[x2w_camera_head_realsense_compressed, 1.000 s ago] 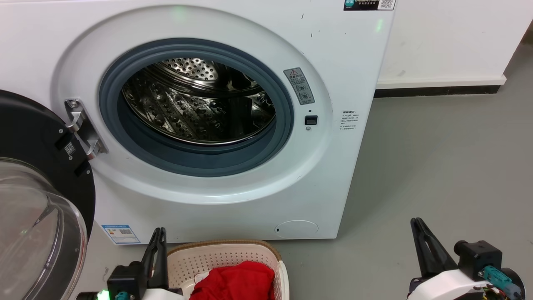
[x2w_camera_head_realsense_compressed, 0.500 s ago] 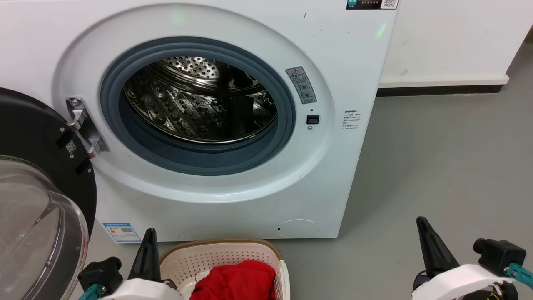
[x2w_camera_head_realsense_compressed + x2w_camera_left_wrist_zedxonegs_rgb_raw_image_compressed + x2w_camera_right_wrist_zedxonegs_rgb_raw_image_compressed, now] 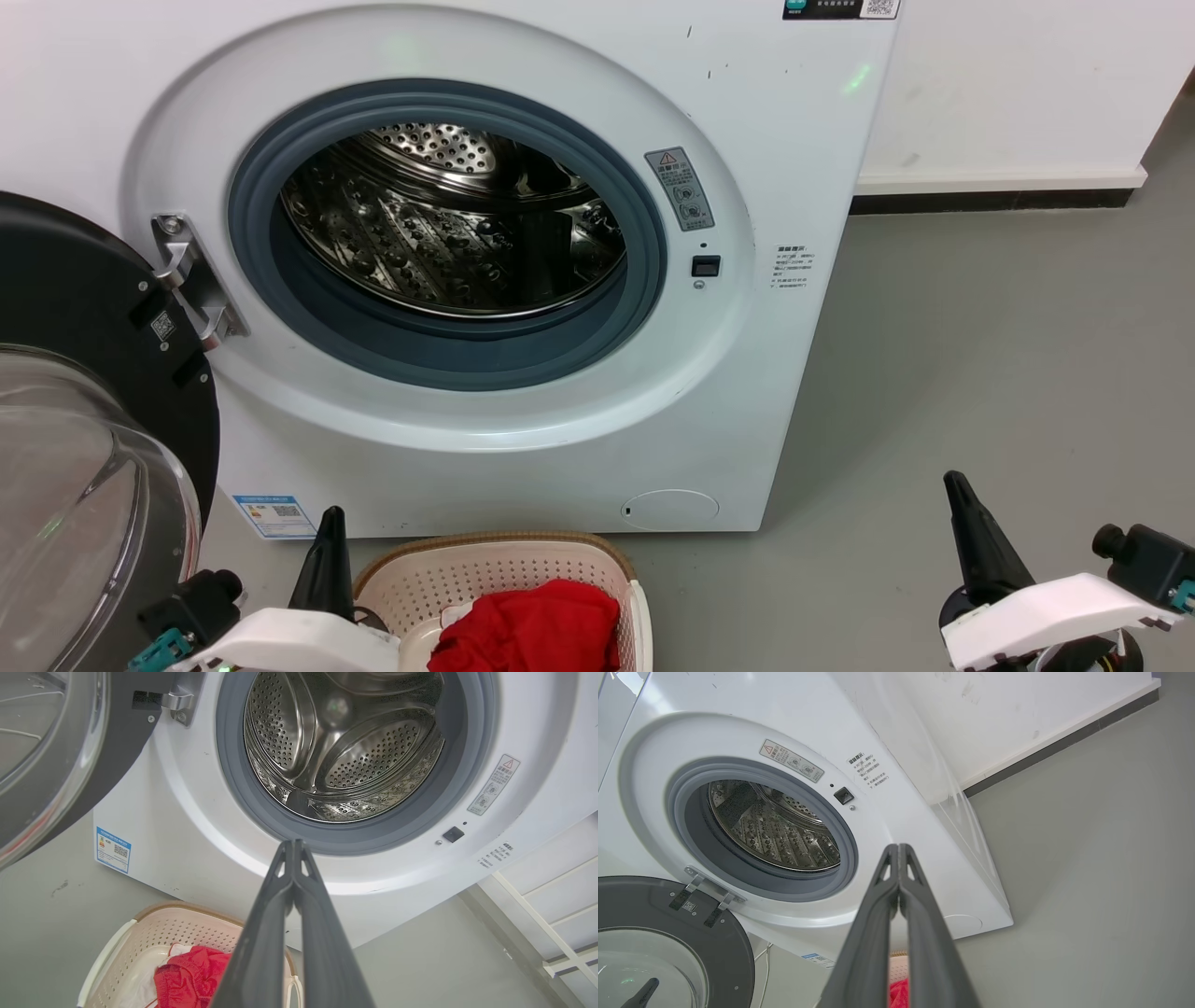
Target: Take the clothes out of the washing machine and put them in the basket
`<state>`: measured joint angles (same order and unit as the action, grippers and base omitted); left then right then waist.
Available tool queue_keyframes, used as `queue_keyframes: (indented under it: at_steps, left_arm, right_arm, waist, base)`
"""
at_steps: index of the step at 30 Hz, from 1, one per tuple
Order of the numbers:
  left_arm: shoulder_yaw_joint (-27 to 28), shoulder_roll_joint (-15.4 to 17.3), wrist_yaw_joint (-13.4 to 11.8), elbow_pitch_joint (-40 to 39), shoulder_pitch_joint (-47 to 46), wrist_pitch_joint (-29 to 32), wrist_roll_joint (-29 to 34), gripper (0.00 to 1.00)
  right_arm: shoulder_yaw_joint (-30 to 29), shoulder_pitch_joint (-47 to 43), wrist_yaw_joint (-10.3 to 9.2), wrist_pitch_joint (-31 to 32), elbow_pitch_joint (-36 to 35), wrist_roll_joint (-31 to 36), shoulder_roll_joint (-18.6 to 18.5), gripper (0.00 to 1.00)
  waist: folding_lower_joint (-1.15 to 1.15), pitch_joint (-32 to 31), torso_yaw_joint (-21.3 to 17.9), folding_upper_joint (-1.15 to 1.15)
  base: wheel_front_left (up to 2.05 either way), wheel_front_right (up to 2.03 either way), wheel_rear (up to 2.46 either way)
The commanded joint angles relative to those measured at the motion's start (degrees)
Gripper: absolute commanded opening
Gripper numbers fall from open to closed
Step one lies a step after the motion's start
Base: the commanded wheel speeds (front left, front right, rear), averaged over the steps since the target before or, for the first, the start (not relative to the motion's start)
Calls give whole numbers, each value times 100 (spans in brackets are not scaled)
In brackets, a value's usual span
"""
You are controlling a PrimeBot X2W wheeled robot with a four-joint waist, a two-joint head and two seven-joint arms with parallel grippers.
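Well, red clothes (image 3: 532, 627) in cream basket (image 3: 485, 571), washing machine (image 3: 775, 149) door (image 3: 75, 280) open

Head camera looks down on the washing machine (image 3: 803, 187); both low wrist cameras tilt somewhat downward, all sharing its drum (image 3: 448, 243).

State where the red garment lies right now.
In the head view the red garment lies inside the cream basket at bottom centre, before the washing machine, just right of the left gripper.
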<state>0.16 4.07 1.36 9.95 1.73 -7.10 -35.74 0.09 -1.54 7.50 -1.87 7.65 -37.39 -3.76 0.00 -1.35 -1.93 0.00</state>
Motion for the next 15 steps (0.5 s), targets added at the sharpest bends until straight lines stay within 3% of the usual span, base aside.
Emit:
queue_keyframes:
  at_steps: [1, 15]
  left_arm:
    - [39, 3, 36, -47, -189, 44, -209, 0]
    - [167, -21, 163, 47, -324, 323, -1357, 0]
  right_arm:
    - [-24, 172, 0, 21, -38, -221, -48, 0]
    - [-95, 306, 0, 142, 98, -1386, -69, 0]
  waist:
    - [0, 2, 3, 0]
    - [0, 25, 32, 0]
  base:
    - [0, 0, 0]
    - [0, 0, 0]
